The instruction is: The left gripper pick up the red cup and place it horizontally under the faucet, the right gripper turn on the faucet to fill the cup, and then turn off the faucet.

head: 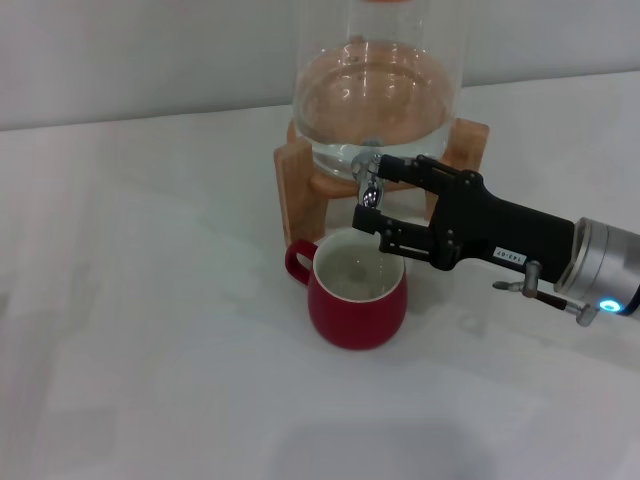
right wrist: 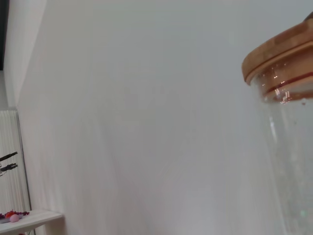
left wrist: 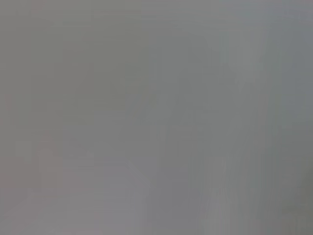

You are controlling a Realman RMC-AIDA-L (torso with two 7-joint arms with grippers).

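Observation:
The red cup (head: 357,300) stands upright on the white table with its handle to the left, and there is water inside it. Directly above its rim is the chrome faucet (head: 368,187) of the glass dispenser (head: 378,95). My right gripper (head: 374,193) reaches in from the right, open, with one black finger above the faucet and the other below it, just over the cup's rim. The left gripper is out of sight in the head view, and the left wrist view is only a plain grey blur.
The dispenser sits on a wooden stand (head: 297,185) behind the cup. The right wrist view looks up at the dispenser's wooden lid (right wrist: 279,51) and a pale wall. White table (head: 150,330) spreads out left of and in front of the cup.

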